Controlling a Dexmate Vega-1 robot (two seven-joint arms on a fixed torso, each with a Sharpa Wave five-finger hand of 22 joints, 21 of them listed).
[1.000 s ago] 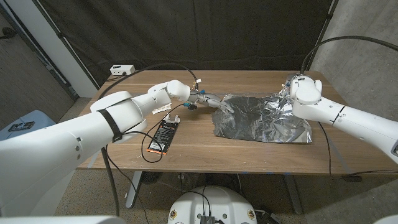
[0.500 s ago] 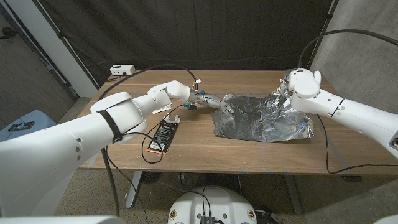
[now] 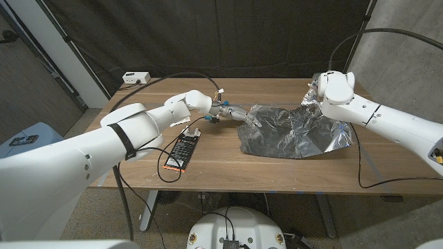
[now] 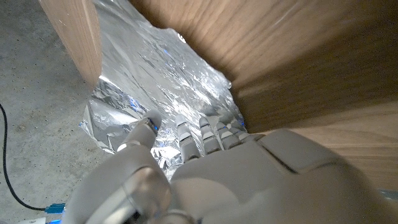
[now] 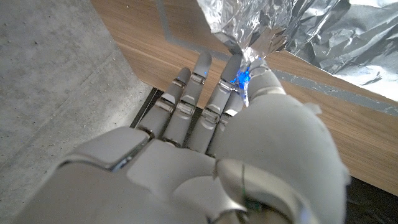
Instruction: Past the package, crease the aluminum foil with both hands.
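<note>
**Head view: foil pinned at one end, far corner lifted**

Head view first: the foil (image 3: 294, 131) lies crumpled on the table (image 3: 208, 166), right of the package (image 3: 181, 150), which sits flat and apart from it. The left hand (image 3: 235, 113) pins the foil's near-left edge, I'd say to anchor it while the other end folds. Over in the left wrist view, its fingers (image 4: 208, 134) lie close together on the sheet with the thumb beside them. The right hand (image 3: 315, 97) has the far corner raised off the wood. The right wrist view shows thumb and fingers (image 5: 233, 78) pinched tight on that bunched corner (image 5: 249, 46), the rest stretched out together.
</note>
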